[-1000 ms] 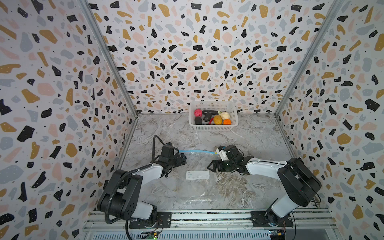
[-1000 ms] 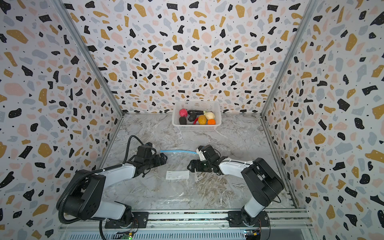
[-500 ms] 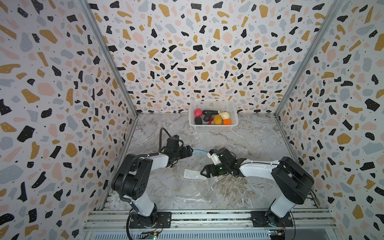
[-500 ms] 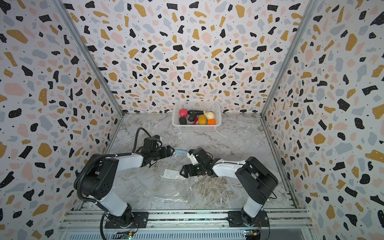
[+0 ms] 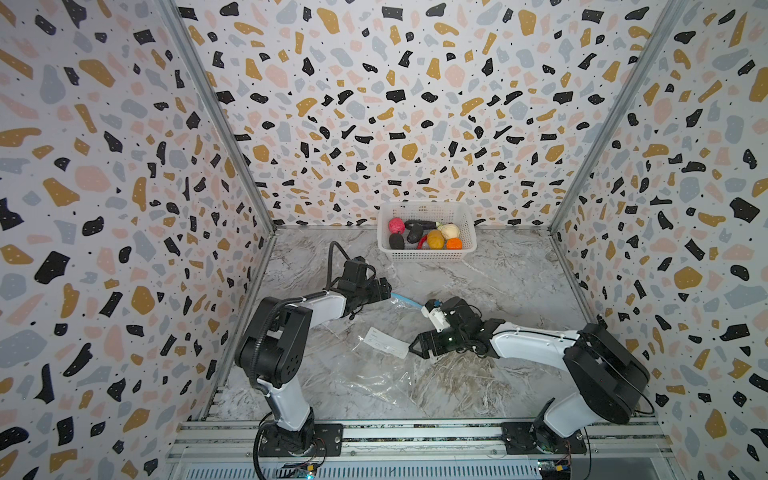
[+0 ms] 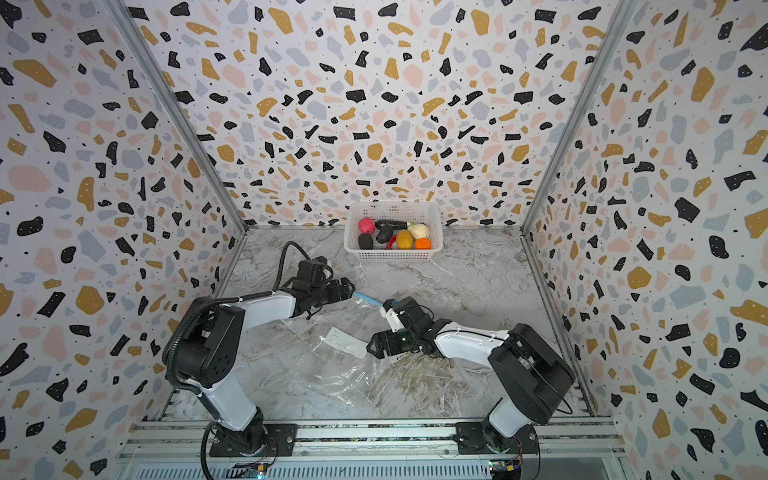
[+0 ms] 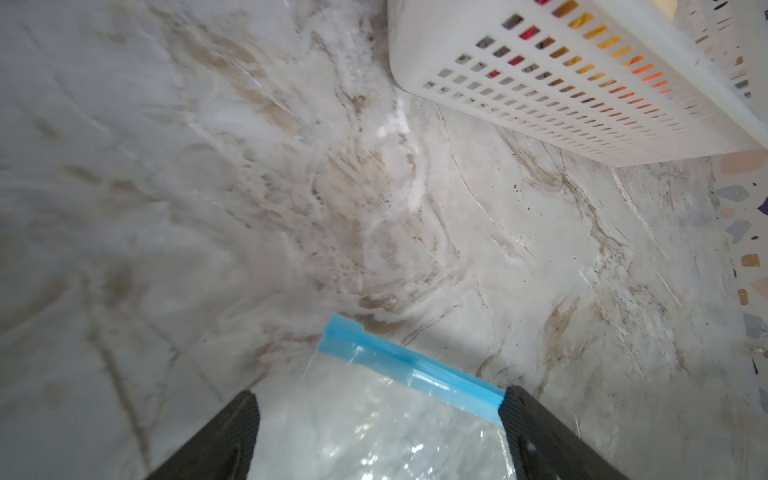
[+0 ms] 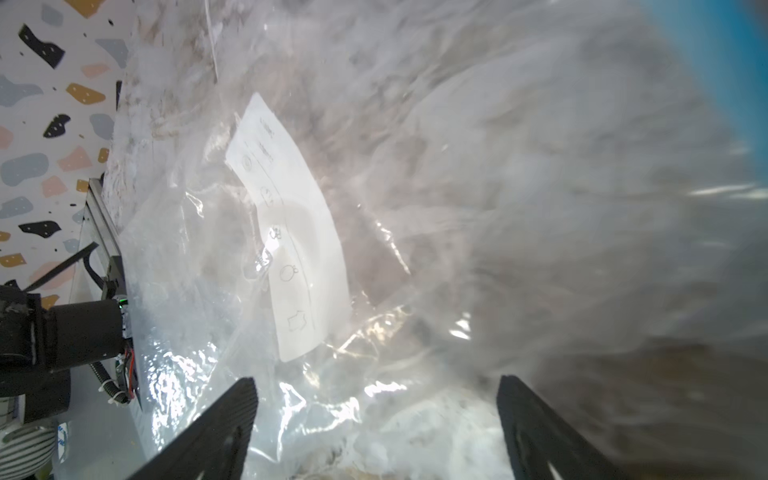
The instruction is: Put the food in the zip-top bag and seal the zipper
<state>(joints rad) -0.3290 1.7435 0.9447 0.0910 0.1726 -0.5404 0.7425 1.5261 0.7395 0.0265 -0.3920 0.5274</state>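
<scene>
The food (image 5: 435,240) (image 6: 404,240) lies in a white perforated basket (image 5: 426,257) (image 6: 392,257) at the back: a pink-red ball (image 5: 396,225), a cream ball (image 5: 449,231), orange balls, a red chili and dark pieces. The clear zip-top bag (image 5: 365,374) (image 6: 328,374) lies crumpled on the table with its white label (image 5: 386,343) (image 8: 291,232) up. Its light-blue zipper (image 5: 405,300) (image 7: 411,365) runs along the far edge. My left gripper (image 5: 384,289) (image 7: 380,399) stands open over the zipper's left end. My right gripper (image 5: 417,347) (image 8: 376,386) is open over the bag beside the label.
Patterned walls close in the marble table (image 5: 498,282) on three sides. The basket's wall (image 7: 582,104) is close ahead of the left gripper. A metal rail (image 5: 415,432) with both arm bases runs along the front edge.
The left gripper has moved away from the front and to the right, up to the zipper's end. The right gripper has swung toward the label. Both stayed open.
</scene>
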